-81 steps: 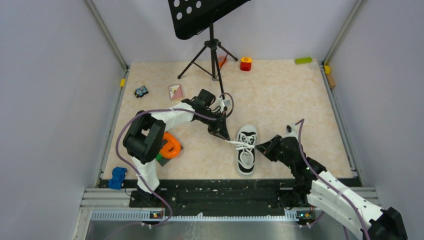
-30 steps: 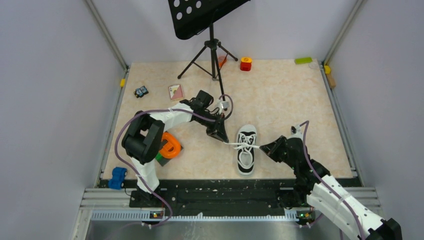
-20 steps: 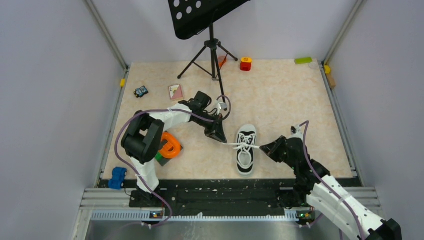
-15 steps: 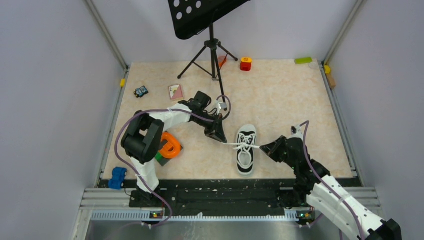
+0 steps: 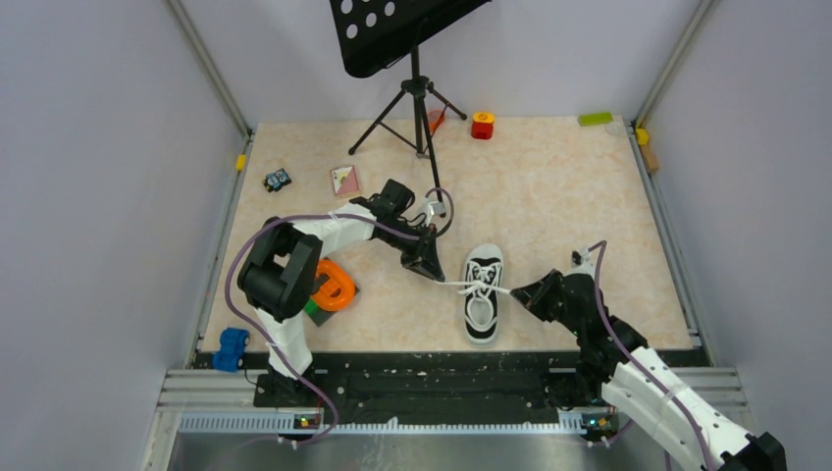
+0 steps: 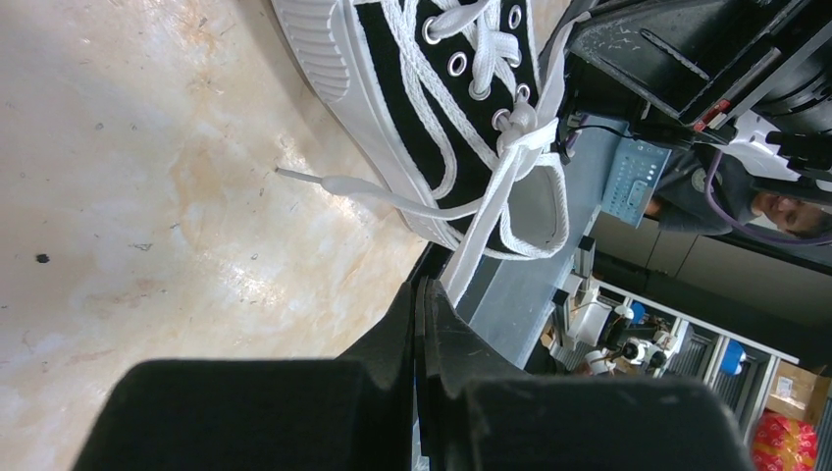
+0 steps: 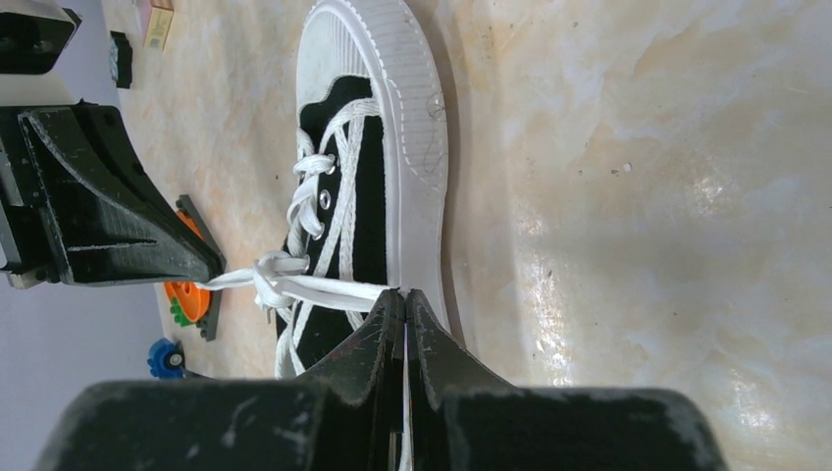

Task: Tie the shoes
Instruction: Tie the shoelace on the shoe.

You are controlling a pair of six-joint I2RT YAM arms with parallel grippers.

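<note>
Grey walls enclose a beige marbled bench (image 5: 569,196); the music stand (image 5: 392,29) is cut off above. The black sneaker (image 5: 483,306) lies near centre. Left pincer (image 5: 440,279) and right pincer (image 5: 515,288) each pinch its laces (image 5: 481,287), whose gripped ends are hidden.

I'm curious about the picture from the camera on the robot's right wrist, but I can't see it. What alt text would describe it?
The robot's right hand, closed, pinches a white lace stretched taut from a small black sneaker with a white toe cap, which lies on a beige table. Across the shoe, the left hand grips another strand, with a knot between the two hands.
</note>
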